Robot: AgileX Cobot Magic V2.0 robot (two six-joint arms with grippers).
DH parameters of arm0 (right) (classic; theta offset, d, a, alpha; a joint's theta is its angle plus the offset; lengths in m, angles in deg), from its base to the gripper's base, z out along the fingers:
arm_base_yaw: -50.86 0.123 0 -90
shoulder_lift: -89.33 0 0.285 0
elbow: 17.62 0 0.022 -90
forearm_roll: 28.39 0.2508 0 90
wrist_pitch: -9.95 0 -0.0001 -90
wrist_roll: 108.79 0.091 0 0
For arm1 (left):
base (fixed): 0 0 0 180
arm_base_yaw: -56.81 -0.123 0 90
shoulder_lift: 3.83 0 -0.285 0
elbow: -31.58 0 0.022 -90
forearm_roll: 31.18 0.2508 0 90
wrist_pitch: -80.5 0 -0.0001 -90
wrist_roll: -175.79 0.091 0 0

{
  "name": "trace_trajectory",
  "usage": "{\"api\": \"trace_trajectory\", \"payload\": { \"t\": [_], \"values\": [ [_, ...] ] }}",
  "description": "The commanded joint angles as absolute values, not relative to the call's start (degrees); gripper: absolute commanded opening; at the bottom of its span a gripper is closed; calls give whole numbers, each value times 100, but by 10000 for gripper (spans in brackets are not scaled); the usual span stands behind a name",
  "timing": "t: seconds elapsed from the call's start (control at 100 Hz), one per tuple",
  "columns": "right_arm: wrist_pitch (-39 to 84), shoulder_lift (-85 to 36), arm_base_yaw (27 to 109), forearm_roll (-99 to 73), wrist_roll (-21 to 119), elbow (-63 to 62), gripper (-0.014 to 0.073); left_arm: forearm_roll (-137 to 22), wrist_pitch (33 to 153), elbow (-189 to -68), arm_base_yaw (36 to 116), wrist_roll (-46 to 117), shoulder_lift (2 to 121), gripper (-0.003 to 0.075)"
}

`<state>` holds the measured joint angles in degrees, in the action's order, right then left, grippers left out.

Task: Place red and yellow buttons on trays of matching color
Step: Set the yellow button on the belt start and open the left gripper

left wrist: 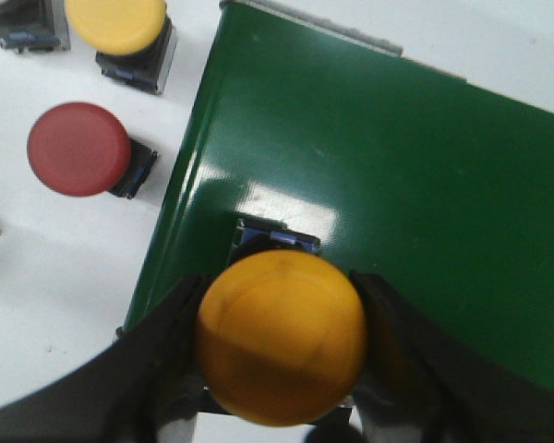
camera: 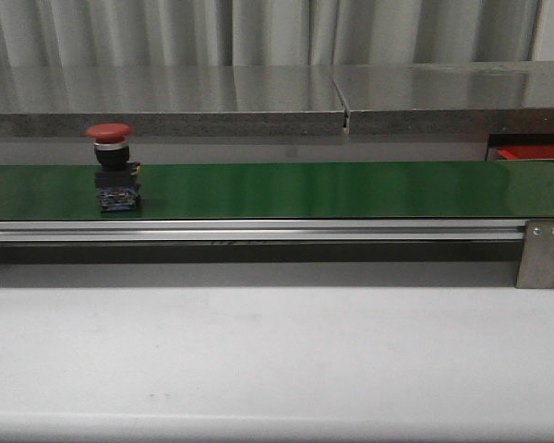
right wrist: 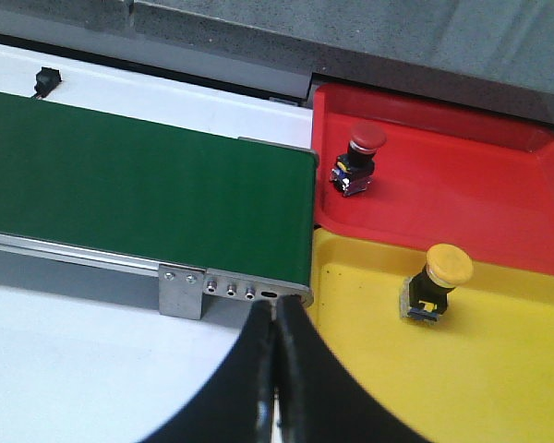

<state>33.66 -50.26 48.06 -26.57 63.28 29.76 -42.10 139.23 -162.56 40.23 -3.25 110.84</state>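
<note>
In the left wrist view my left gripper (left wrist: pixel 277 288) is shut on a yellow button (left wrist: pixel 282 341), one finger on each side of its cap. The button's base is over the end of the green belt (left wrist: pixel 397 185). Whether it rests on the belt I cannot tell. A red button (camera: pixel 111 171) stands upright on the belt at the left of the front view. My right gripper (right wrist: pixel 277 318) is shut on nothing, near the belt's other end. Beside it, the red tray (right wrist: pixel 480 198) holds a red button (right wrist: pixel 358 159) and the yellow tray (right wrist: pixel 369 351) holds a yellow button (right wrist: pixel 434 284).
On the white table beside the belt's left end stand a red button (left wrist: pixel 78 149), a yellow button (left wrist: pixel 118 23) and part of another button (left wrist: pixel 18 20). A metal bracket (camera: pixel 541 251) marks the belt's right end. A grey counter (camera: pixel 277 92) runs behind the belt.
</note>
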Motion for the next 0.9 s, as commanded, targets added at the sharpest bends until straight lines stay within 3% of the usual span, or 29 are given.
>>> {"api": "trace_trajectory", "payload": {
  "t": [0.0, 0.13, 0.39, 0.89],
  "values": [
    [2966, -5037, 4809, -2669, 6303, 2839, -90, -4304, 13617, -16269, 4054, -334, 10825, 169],
    [2966, -5037, 4809, -2669, 6303, 2839, -90, -4235, 13424, -16213, 4054, -298, 10825, 205],
    [2966, -5037, 4809, -2669, 6303, 2839, -90, -4235, 13392, -16213, 4054, -198, 10840, 471],
    [2960, -5037, 4809, -2669, 6303, 2839, -90, -5100, 13171, -16224, 4054, 661, 10238, 459]
  ]
}}
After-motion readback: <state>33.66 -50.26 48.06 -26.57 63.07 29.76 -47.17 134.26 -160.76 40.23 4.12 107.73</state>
